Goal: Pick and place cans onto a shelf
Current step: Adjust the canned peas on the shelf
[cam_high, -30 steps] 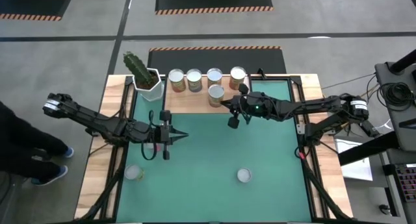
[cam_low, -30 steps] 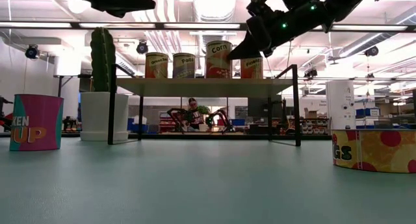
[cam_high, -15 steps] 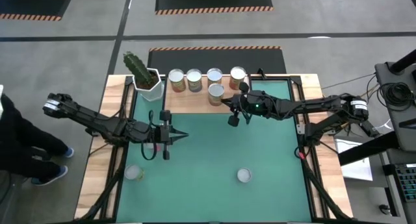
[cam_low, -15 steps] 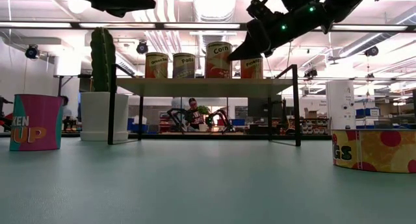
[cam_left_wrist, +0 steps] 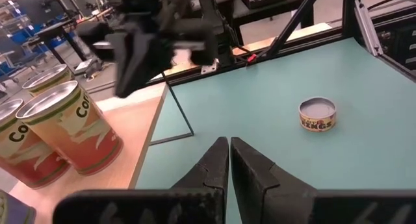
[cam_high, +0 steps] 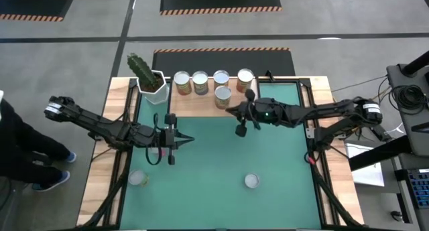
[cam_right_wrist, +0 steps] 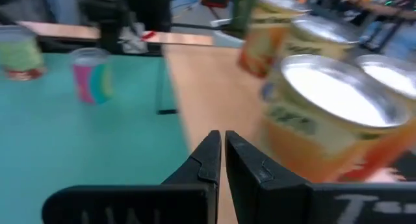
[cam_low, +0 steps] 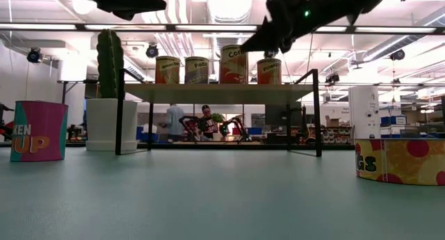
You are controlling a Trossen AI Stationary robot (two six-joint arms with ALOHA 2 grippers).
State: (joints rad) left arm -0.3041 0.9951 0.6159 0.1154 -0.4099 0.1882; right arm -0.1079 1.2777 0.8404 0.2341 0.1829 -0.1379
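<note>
Green matting covers the surface (cam_high: 221, 150), and five cans (cam_high: 223, 96) are already lined up on the shelf (cam_high: 201, 105) at the back edge, beside the cactus pot (cam_high: 153, 84). Three cans are left on the mat: one (cam_high: 251, 181) near the front middle, one (cam_high: 138, 178) at the front left and one under the left pincer.

The right pincer (cam_high: 240, 126) is seen just off the shelf's front edge, empty, its fingers pressed together. The left pincer (cam_high: 171, 149) hangs over the mat's left half, likewise closed on nothing.

By the look of it, a placement is finished and a retreat is under way. Next, a closed pincer has to be opened and brought down over one of the loose cans, probably the front-middle one for the right arm.

Compared with a second ago, the right pincer is found drawn slightly away from the shelf; the left arm is unchanged.
</note>
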